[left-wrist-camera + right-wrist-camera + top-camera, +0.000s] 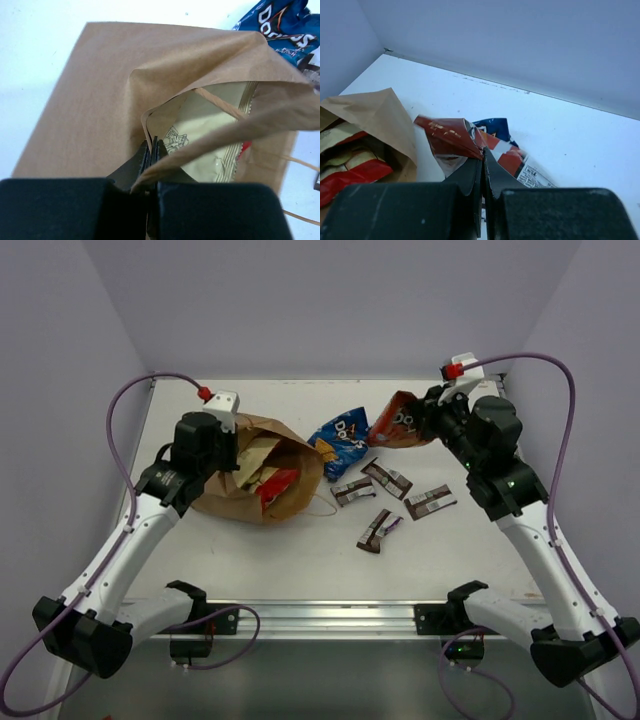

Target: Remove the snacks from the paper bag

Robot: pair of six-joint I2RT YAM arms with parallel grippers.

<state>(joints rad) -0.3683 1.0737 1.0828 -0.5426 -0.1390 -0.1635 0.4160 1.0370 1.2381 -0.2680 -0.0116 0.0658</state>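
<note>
On the white table (300, 565) the paper bag (228, 502) lies on its side at the left, mouth gaping, with a cream chip bag (200, 125) and a red chip bag (279, 486) inside. The left gripper (151, 149) pinches its rim. The right gripper (483, 165) is clamped on an orange-red chip bag (447, 137) beside the blue chip bag (340, 438). Four candy bars (386, 479) lie scattered nearby

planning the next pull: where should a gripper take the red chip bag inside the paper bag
Pinch the red chip bag's exposed end at the paper bag's mouth, coming from the right. The paper bag lies on its side, opening rightward, with the left gripper holding its lip.
</note>
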